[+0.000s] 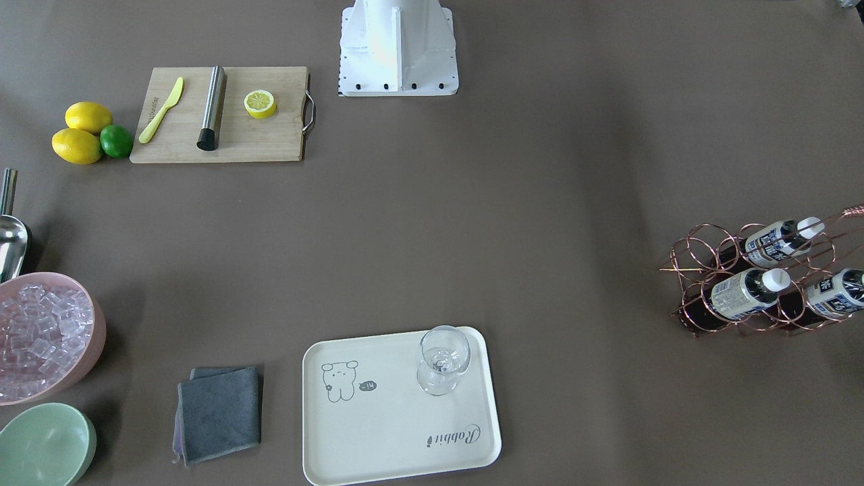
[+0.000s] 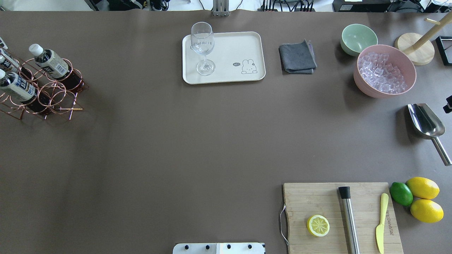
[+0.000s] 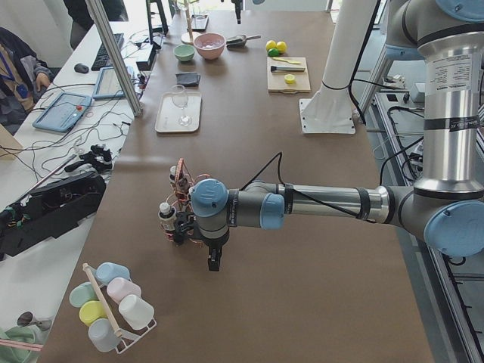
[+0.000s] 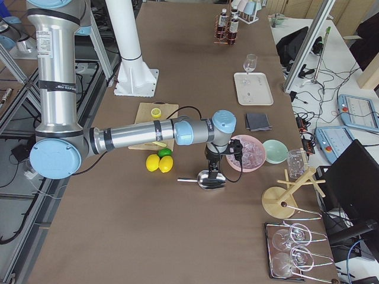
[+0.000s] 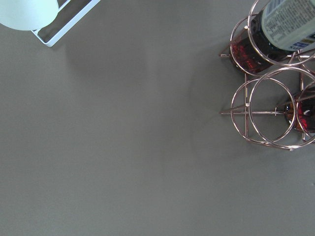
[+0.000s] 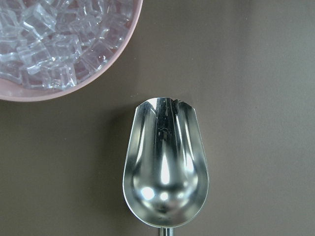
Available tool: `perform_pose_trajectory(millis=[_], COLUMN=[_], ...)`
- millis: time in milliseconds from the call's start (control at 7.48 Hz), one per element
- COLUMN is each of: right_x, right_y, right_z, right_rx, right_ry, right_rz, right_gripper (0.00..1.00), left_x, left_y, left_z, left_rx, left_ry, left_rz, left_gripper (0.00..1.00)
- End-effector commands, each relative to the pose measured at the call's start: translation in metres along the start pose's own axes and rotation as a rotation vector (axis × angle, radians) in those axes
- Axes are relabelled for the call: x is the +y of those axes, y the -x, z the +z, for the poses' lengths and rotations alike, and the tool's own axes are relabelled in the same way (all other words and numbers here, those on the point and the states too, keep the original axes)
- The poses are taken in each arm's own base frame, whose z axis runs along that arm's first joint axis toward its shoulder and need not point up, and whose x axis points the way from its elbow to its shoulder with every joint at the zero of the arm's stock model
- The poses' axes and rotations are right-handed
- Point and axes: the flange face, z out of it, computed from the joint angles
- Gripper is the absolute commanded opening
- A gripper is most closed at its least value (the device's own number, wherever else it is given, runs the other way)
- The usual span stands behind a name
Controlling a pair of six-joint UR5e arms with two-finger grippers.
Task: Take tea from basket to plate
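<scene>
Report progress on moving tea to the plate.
Done: nothing; three tea bottles stand in the basket, and the plate holds only a glass. In hand: the left gripper hangs beside the basket. Left: grasp a bottle, lift it, carry it over, set it down.

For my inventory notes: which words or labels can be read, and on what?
"Rabbit": on the plate.
Speech bubble on the plate: too small.
Tea bottles, labels: too small.
Cutting board, engraving: blurred.
Left arm, sticker: too small.
</scene>
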Motion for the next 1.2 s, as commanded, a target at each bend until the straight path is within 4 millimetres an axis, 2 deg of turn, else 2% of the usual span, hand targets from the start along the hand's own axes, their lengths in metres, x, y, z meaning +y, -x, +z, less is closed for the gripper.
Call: perform_pose_trajectory(millis=[0, 267, 401, 668, 802, 1069], right_x=[-0.001, -0.002, -0.005, -0.027, -0.032, -0.031], right_y=[0.002, 0.007, 0.012, 0.051, 0.063, 0.071], right_z=[0.002, 0.006, 0.002, 0.0, -0.001, -0.014], right_rx=[0.0, 0.004, 0.003, -0.006, -0.005, -0.007], right_ry=[0.004, 0.01, 0.001, -0.01, -0.012, -0.038], right_rz=[-0.001, -0.015, -0.025, -0.095, -0.115, -0.133], right_gripper=[1.0, 1.0, 1.0, 1.0, 1.0, 1.0], left_x=[0.004, 0.003, 0.004, 0.006, 0.0, -0.012], left_y=[0.001, -0.001, 0.0, 0.006, 0.009, 0.006], left_z=[0.003, 0.001, 0.001, 0.007, 0.011, 0.008], left_rx=[-0.002, 0.001, 0.001, -0.001, -0.002, -0.004], left_ry=[0.004, -0.004, -0.001, 0.014, 0.016, 0.009], left_rz=[-0.001, 0.009, 0.006, -0.011, -0.016, -0.011], left_gripper=[0.98, 0.98, 0.98, 0.98, 0.98, 0.98])
